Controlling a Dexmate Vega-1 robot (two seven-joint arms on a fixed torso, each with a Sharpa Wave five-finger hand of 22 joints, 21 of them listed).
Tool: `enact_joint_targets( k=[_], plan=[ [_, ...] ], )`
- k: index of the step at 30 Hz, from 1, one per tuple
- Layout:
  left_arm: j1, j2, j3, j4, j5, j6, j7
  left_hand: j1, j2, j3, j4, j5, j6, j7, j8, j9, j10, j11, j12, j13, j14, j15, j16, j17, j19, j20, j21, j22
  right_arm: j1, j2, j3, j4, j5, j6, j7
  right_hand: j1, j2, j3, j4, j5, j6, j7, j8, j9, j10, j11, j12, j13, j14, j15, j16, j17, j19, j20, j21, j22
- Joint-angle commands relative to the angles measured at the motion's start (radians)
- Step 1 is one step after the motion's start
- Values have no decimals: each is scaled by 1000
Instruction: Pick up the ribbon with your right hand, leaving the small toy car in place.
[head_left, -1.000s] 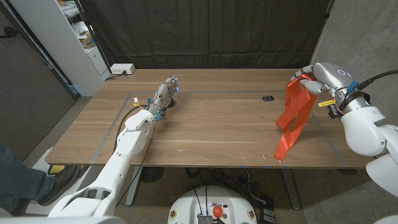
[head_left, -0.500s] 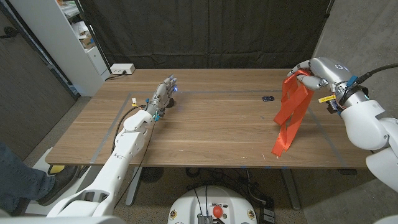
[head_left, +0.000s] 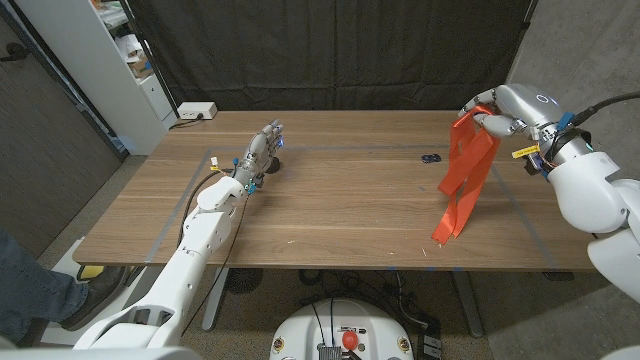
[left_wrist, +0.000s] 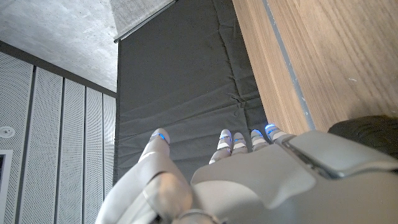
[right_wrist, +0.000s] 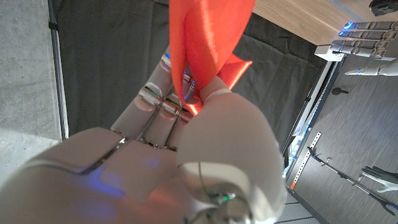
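Change: since a second ago the right hand (head_left: 497, 108) has risen and moved left and a little toward the back of the table (head_left: 340, 215), and the ribbon (head_left: 465, 177) has come up with it, so its lower end now hangs higher over the wood near the front edge.

Head view, right side: fingers are closed around the top of the orange ribbon, which hangs down in a long folded strip; whether its tip touches the wood or just clears it I cannot tell.

Head view, toy: the small toy car (head_left: 431, 158) sits as a dark speck on the table just left of the hanging ribbon, apart from it and in the same spot as before.

Head view, left side: the left hand (head_left: 265, 150) waits on the far left part of the table, fingers stretched out and holding nothing, well apart from car and ribbon.

Left wrist view: the left hand's back and fingertips (left_wrist: 227, 138) point past the table edge toward the black curtain (left_wrist: 186, 93), nothing in its grasp.

Right wrist view: the ribbon is pinched between thumb and fingers (right_wrist: 155, 93), orange fabric rising out of the grip.

Meaning for the task: the pick looks essentially done, the car undisturbed; a little more height would put the tail clearly off the surface.
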Motion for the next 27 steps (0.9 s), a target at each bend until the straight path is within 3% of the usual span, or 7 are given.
enact_joint_targets(
  k=[1,27],
  plan=[
    [-10,-2,7,6,-1,-3,-3,0,9,0,-7,1,-7,-2,-2,5,0,-4,2,3,-32,-1,-1,3,-116,2,-1,4,50,24,4,-8,-1,34,43,5,4,-1,0,3,1,-6,-6,5,16,-18,3,2,-5,-41,-3,5,-4,-23,11,5],
    [-18,1,1,13,-3,-7,-4,-1,11,-1,-10,1,-6,-1,-1,5,-1,-1,2,3,-30,-3,0,2,-116,1,-2,4,82,42,-31,24,-14,42,33,3,7,-3,4,3,-2,-9,-7,12,16,-21,-1,8,-1,-42,-13,20,-12,-23,35,3]
  ],
)
